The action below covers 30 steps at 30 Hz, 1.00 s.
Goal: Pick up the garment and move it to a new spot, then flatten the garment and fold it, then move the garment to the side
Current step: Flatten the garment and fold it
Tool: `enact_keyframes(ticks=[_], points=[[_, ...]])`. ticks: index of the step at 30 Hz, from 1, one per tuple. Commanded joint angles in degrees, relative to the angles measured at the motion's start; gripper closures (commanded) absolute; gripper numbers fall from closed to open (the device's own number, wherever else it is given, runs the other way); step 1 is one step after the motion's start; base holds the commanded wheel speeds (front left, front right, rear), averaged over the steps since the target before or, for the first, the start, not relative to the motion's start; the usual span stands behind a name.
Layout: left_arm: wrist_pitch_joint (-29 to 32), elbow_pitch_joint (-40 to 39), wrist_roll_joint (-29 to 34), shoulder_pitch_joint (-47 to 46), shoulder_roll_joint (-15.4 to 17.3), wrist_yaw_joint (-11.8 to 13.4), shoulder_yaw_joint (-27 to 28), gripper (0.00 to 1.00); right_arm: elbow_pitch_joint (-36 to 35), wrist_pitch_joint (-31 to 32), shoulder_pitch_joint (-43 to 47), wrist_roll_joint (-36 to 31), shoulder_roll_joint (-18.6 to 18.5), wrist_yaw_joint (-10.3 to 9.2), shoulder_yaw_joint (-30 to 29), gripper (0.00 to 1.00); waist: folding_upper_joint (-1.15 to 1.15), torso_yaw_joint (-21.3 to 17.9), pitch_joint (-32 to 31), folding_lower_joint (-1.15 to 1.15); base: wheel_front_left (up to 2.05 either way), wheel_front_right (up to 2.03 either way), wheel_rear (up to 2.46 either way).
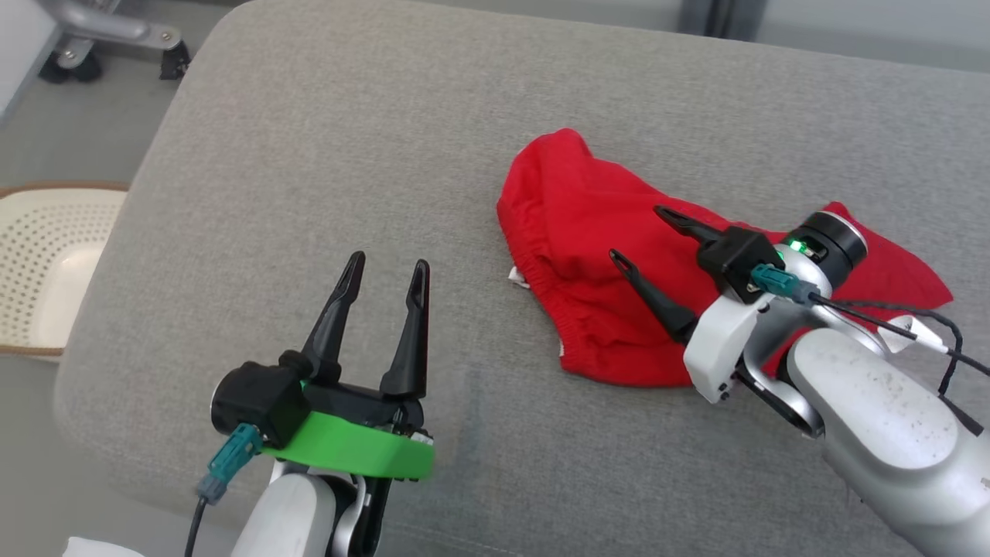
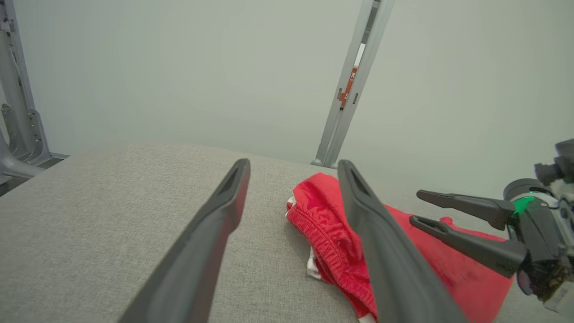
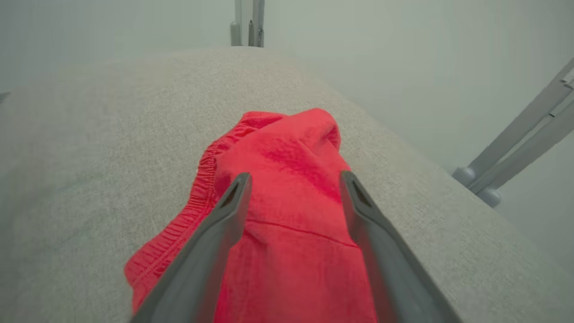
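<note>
Head view: we judged our right fingers [image 1: 650,290], wide open and empty, hung over the red garment [image 1: 572,232] to line up a pinch; left fingers [image 1: 340,302], equally open and empty, stood over bare surface [image 1: 348,155], garment to their right.
Left wrist view: garment lay past the right-hand finger.
Right wrist view: garment lay between our fingers; contact unclear.

You have one red garment [image 1: 588,232] on one grey cushion [image 1: 348,139]. You have two grippers, the left gripper [image 1: 389,267] and the right gripper [image 1: 638,232], each with two dark fingers, so four fingers in all. You can count two teal plugs: one left plug [image 1: 232,456] and one right plug [image 1: 773,277]. There is one green band [image 1: 356,452]. Off the cushion, you see one perforated cream basket [image 1: 46,247] and two black casters [image 1: 71,68].
</note>
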Motion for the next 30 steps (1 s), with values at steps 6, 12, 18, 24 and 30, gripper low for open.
enact_keyframes(ticks=[6,12,18,24,30], points=[[-0.01,0.20,-1.65,-0.84,0.01,1.08,-1.35,0.00,4.96,3.17,-6.79,7.39,-3.75,-0.08,9.34,0.00,0.00,8.42,3.52,0.00,0.00,0.00,0.00],[-0.01,0.29,-2.27,-0.29,0.01,1.62,-2.26,0.00,11.29,3.39,-10.94,10.58,-4.78,-0.08,14.98,1.00,0.00,10.06,3.12,0.00,0.00,0.00,0.00],[-0.01,0.36,-1.34,0.36,0.01,1.71,-1.57,0.00,15.72,-1.08,-13.52,11.97,-3.62,-0.09,16.11,1.00,0.00,9.08,2.27,0.00,0.00,0.00,0.00],[-0.01,0.47,-0.08,0.22,0.01,1.04,-0.68,0.00,18.80,-5.99,-15.86,12.34,-2.58,-0.09,13.40,1.00,0.00,6.36,1.29,0.00,0.00,0.00,0.00],[-0.01,0.30,0.08,-0.46,0.03,0.83,-0.84,0.00,23.99,-8.59,-18.44,9.99,-1.94,-0.09,6.39,1.00,0.00,4.23,1.19,0.00,0.00,0.00,0.00]])
